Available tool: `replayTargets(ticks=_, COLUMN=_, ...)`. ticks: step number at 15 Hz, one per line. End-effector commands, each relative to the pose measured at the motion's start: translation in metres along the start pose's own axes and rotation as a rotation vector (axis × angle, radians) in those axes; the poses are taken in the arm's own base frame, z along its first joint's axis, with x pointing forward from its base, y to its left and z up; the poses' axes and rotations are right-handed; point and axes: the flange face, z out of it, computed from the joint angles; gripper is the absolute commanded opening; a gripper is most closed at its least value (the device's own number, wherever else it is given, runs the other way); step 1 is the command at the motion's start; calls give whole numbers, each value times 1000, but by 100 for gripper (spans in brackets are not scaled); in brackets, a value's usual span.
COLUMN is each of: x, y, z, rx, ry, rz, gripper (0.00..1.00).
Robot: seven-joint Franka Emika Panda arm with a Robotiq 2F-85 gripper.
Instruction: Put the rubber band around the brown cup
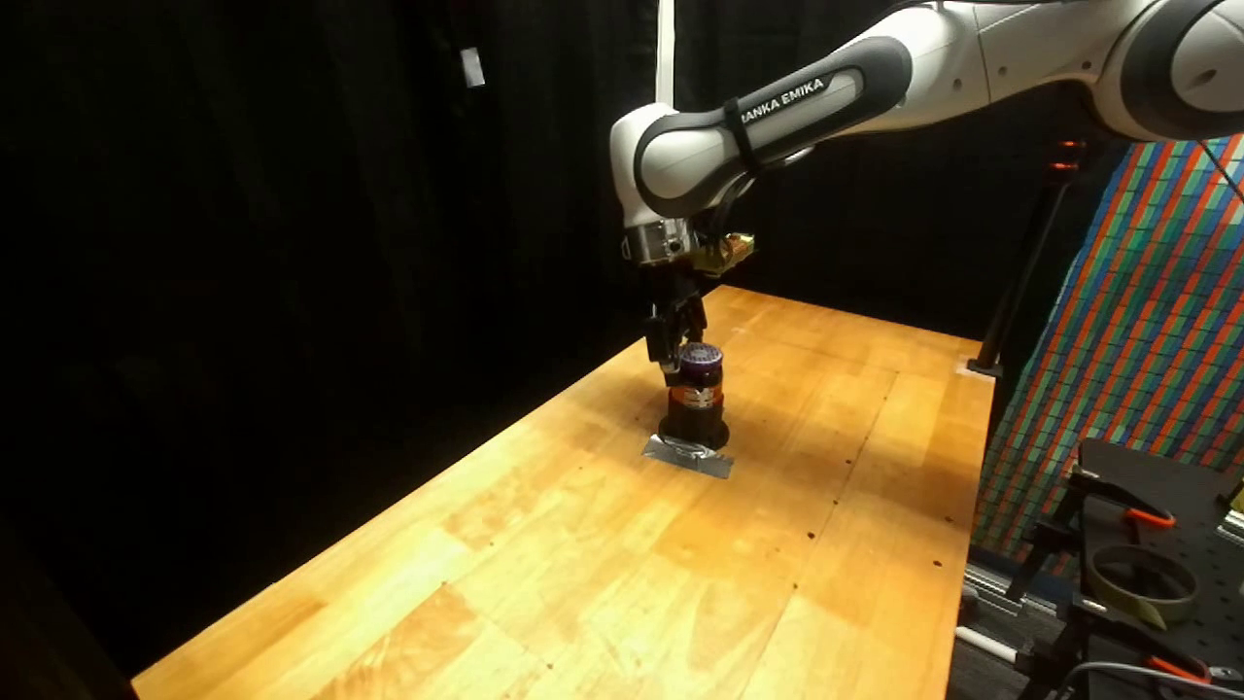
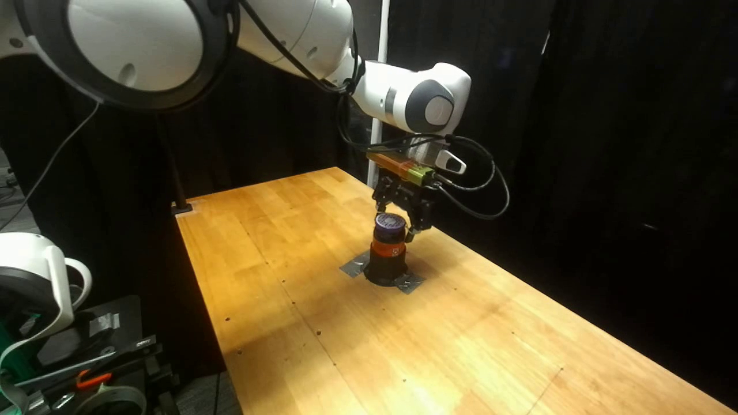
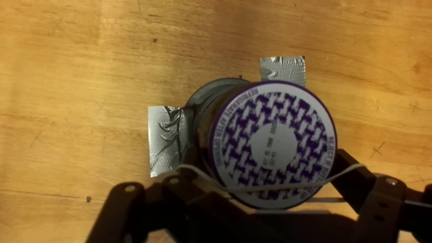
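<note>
- Gripper [image 3: 266, 163], jaws apart, stretches a rubber band [image 3: 276, 186] over the edge of the brown cup [image 3: 273, 141].
- Centring the loop, then lowering straight, should seat it best.

We saw a dull black claw [image 2: 395, 223], but we could not tell if it was metal or plastic. Above it, the white arm [image 1: 938, 58] looked like smooth plastic, with a ring [image 1: 649, 243] of shiny metal. The pale rubber band [image 3: 287, 186] on the claw looked smooth and dull. Below the claw, the brown cup [image 2: 388, 245] had a glossy label [image 1: 697, 397] and a smooth printed lid [image 3: 274, 145]. The silver tape [image 3: 165, 138] there was shiny and crinkly, and the table [image 1: 622, 564] was smooth, shiny wood. Behind the claw hung dull black cloth [image 1: 544, 175].
</note>
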Motion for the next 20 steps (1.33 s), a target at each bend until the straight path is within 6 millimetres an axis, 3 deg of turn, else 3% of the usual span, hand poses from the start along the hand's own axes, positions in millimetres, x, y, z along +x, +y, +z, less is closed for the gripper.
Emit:
replayTargets(ticks=1, x=-9, y=-9, z=-11, rx=-23, ry=-10, rz=-5, gripper=100)
replayTargets(ticks=7, x=-37, y=-20, z=-11, rx=-50, ry=-47, rz=3, gripper=100)
replayTargets(ticks=14, x=-88, y=-31, z=11, rx=-60, ry=-72, rz=10, gripper=100)
replayTargets(ticks=20, x=-116, y=-50, z=19, rx=-117, ry=167, rz=36, gripper=100)
